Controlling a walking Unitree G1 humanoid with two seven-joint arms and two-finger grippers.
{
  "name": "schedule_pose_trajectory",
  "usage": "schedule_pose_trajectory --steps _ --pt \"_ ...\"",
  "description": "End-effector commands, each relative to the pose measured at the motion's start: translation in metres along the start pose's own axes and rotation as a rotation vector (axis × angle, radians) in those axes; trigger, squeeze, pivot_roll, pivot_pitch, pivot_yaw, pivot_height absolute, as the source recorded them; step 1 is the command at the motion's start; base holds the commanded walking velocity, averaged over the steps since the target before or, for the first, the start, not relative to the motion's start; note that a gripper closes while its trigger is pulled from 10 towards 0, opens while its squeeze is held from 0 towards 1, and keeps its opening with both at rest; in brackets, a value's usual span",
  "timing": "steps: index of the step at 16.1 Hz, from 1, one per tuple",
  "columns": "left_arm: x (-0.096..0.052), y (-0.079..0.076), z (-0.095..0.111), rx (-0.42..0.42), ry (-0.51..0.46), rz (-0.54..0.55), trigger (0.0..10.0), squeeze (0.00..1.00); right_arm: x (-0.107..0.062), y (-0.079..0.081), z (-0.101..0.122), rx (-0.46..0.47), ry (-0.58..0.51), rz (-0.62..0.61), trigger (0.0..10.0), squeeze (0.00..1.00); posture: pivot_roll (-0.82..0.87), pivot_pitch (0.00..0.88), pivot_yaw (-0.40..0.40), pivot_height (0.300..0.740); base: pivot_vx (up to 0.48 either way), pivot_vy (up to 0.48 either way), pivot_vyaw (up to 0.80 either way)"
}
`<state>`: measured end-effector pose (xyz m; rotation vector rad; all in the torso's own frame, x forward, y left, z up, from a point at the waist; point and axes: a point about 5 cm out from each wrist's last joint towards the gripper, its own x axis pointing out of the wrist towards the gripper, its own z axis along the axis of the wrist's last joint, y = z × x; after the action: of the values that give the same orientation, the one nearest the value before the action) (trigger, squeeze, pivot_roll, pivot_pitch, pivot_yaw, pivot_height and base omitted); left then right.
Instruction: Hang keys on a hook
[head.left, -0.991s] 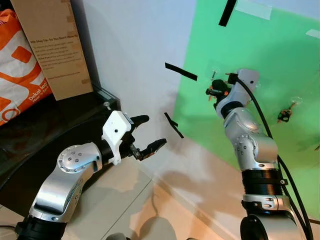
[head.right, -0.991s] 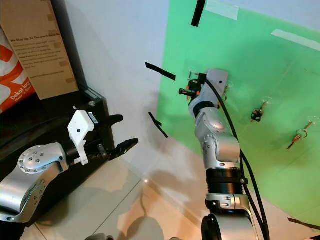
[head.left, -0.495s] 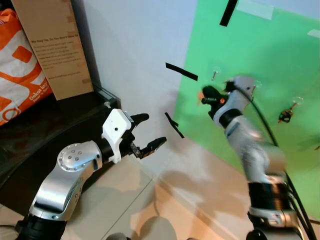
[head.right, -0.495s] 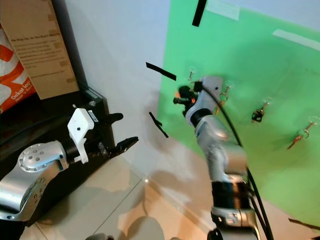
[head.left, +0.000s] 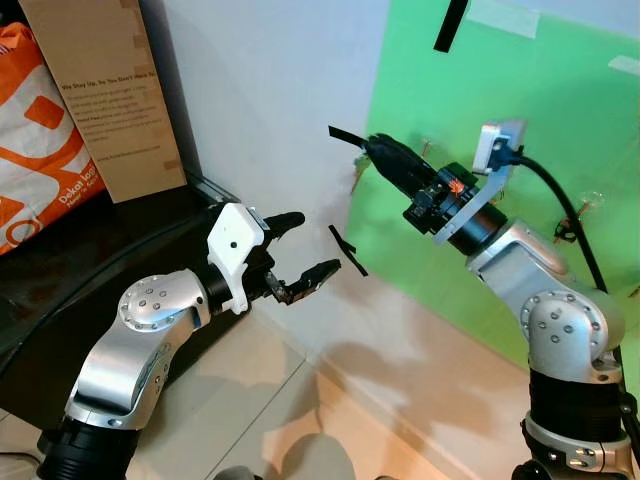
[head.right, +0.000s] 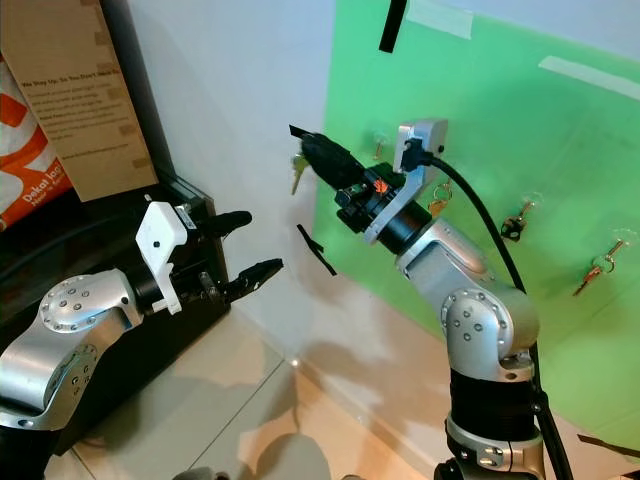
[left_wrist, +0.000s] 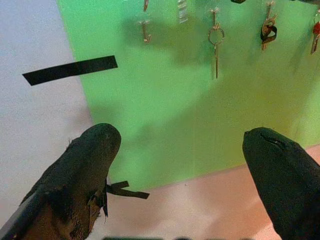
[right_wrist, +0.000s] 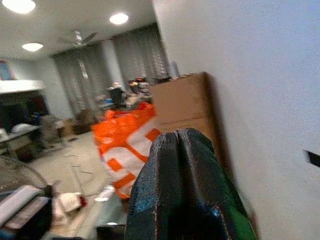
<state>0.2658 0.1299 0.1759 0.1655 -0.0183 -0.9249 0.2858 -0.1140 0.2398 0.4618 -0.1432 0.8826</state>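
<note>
Swinging away from the green board (head.right: 500, 120), the right gripper (head.right: 310, 150) has left the hook it was reaching at a second ago and now points out across the white wall (head.right: 240, 90), off the board's left edge. Its two black fingers are pressed together, and a small key (head.right: 296, 172) dangles just under their tips, so it seems to be pinched there; whether by the ring or the blade is too small to tell. In the right wrist view the closed fingers hide whatever they hold.

Judged from this, the key has not been hung: the gripper carries it clear of the hooks, and the task stands undone for this key. Along the board's upper part, hooks (left_wrist: 145, 31) run in a row; one near the left edge looks bare, while others already carry key sets (left_wrist: 216, 40).

Lower and nearer the black cabinet (head.left: 60, 270), the left gripper (head.left: 300, 260) hovers with its fingers spread wide and nothing between them, aimed at the board's lower left corner.

Beyond, a cardboard box (head.left: 105, 90) and an orange bag (head.left: 35, 130) sit on the cabinet top.
</note>
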Motion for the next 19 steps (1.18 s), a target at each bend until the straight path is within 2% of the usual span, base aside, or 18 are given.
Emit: schedule_pose_trajectory --steps 1,4,7,8,10,13,19 --pt "0.001 0.001 0.002 0.006 -0.008 -0.001 10.0 0.0 -0.004 0.002 0.003 0.012 -0.001 0.026 10.0 0.0 0.02 0.0 -0.039 0.74 0.0 0.0 0.0" --pt "-0.001 0.001 0.0 0.002 -0.006 0.003 10.0 0.0 -0.003 0.006 0.002 0.039 0.022 0.072 10.0 0.0 0.02 0.0 -0.045 0.74 0.0 0.0 0.0" --pt "0.0 0.001 -0.001 0.004 -0.002 0.003 10.0 0.0 0.005 -0.014 -0.008 -0.052 0.094 -0.146 10.0 0.0 0.01 0.0 -0.046 0.74 0.0 0.0 0.0" --pt "0.001 0.001 -0.001 0.004 -0.003 0.002 10.0 0.0 0.007 -0.021 -0.008 -0.069 0.08 -0.213 10.0 0.0 0.01 0.0 -0.047 0.74 0.0 0.0 0.0" --pt "0.002 0.001 -0.001 0.005 -0.005 0.0 10.0 0.0 0.011 -0.029 -0.008 -0.063 0.063 -0.287 10.0 0.0 0.01 0.0 -0.048 0.74 0.0 0.0 0.0" --pt "0.001 0.0 -0.002 0.006 0.003 -0.003 10.0 0.0 0.016 -0.049 -0.016 -0.152 0.101 -0.447 10.0 0.0 0.02 0.0 -0.049 0.74 0.0 0.0 0.0" --pt "0.001 -0.003 -0.004 0.01 0.008 -0.008 10.0 0.0 0.018 -0.072 -0.009 -0.2 0.065 -0.608 10.0 0.0 0.02 0.0 -0.052 0.74 0.0 0.0 0.0"
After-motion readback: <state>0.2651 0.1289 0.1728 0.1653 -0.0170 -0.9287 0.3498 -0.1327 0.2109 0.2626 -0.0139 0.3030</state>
